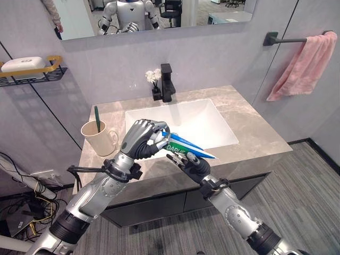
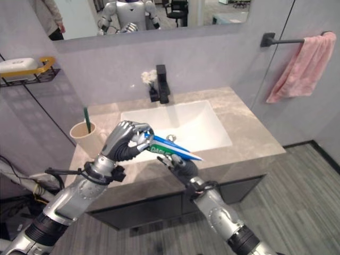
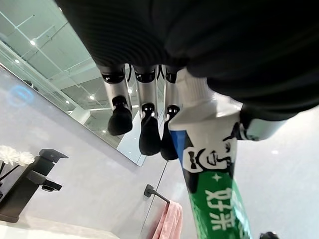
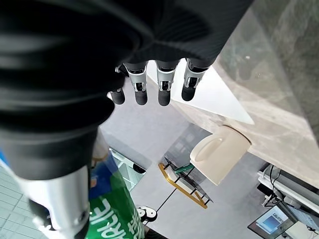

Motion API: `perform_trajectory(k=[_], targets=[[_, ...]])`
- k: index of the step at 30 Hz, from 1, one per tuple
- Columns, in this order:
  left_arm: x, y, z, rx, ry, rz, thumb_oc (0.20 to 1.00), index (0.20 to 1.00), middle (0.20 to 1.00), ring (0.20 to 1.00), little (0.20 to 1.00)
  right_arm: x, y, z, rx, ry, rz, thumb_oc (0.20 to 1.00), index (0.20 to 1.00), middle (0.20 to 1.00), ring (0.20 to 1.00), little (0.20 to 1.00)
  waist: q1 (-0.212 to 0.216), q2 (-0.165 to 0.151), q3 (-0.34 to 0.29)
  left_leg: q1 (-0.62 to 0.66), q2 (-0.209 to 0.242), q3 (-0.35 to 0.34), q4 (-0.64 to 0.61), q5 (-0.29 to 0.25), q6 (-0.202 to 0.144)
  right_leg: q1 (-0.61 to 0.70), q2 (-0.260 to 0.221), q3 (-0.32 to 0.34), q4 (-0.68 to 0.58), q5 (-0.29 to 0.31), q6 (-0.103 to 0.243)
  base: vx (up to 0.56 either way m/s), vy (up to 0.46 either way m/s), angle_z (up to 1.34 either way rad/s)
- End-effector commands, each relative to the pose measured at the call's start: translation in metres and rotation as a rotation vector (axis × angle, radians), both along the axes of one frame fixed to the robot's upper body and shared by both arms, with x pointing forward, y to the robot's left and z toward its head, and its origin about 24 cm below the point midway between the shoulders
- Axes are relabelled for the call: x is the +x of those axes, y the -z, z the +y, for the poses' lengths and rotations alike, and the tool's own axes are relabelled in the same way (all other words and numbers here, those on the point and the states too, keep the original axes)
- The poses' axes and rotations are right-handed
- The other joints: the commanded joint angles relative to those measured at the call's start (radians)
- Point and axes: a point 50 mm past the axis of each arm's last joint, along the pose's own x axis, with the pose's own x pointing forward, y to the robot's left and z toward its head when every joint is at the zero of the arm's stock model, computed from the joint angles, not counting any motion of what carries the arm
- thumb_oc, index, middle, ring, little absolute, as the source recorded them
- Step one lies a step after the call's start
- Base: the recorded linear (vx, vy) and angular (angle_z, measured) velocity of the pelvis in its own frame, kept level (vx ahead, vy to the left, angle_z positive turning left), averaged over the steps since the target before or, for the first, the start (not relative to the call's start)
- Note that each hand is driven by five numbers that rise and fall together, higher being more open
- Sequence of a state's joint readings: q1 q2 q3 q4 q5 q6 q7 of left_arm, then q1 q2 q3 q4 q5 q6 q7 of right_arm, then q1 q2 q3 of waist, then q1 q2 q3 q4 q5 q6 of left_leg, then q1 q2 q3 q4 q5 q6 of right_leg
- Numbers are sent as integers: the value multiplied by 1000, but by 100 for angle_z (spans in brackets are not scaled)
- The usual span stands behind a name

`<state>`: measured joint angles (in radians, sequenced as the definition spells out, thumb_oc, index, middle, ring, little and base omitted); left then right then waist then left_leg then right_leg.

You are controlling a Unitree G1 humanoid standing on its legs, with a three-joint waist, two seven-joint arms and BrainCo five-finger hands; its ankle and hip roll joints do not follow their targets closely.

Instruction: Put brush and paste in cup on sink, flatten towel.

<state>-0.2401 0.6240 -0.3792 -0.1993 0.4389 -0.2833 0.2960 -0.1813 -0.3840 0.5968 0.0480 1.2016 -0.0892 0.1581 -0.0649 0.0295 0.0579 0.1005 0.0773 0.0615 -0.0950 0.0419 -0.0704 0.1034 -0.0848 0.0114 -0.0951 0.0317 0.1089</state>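
Note:
The green, white and blue toothpaste tube (image 1: 187,145) hangs over the sink's front edge, tilted down to the right. My left hand (image 1: 141,139) is shut on its cap end; the left wrist view shows the fingers (image 3: 144,134) curled beside the tube (image 3: 214,199). My right hand (image 1: 192,163) is open just under the tube's flat end, with straight fingers (image 4: 159,84). A cream cup (image 1: 98,137) stands on the counter's left part with a green toothbrush (image 1: 97,118) upright in it. A pink towel (image 1: 305,66) hangs bunched on a wall bar at the right.
The white basin (image 1: 212,125) is set in a grey stone counter (image 1: 255,127). A black faucet (image 1: 167,82) and a small vase of white flowers (image 1: 153,77) stand behind it. A gold wall shelf (image 1: 32,68) with soap is at left.

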Motion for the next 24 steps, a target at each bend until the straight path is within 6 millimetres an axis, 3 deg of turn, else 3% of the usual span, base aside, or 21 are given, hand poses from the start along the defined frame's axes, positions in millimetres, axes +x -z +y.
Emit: perform_trajectory(k=[1, 12, 24], targets=[[1, -35, -1, -33, 67, -142, 200, 200, 200, 200, 200, 6, -30, 11, 58, -60, -157, 1000, 1000, 1000, 1000, 1000, 17, -61, -6, 33, -15, -37, 11, -142, -2, 9, -48, -61, 30, -101, 36, 38, -5, 0], [-1, -20, 18, -97, -12, -67, 200, 200, 200, 200, 200, 2, -35, -5, 167, 21, -183, 1000, 1000, 1000, 1000, 1000, 13, -56, -11, 44, -13, -35, 12, -154, 0, 19, -46, -58, 26, -111, 34, 12, -1, 0], [-5, -3, 25, -141, -35, 29, 200, 200, 200, 200, 200, -2, -45, -6, 251, 27, -200, 1000, 1000, 1000, 1000, 1000, 12, -54, -12, 45, -14, -36, 12, -156, 1, 22, -46, -60, 26, -114, 32, 13, 1, 0]])
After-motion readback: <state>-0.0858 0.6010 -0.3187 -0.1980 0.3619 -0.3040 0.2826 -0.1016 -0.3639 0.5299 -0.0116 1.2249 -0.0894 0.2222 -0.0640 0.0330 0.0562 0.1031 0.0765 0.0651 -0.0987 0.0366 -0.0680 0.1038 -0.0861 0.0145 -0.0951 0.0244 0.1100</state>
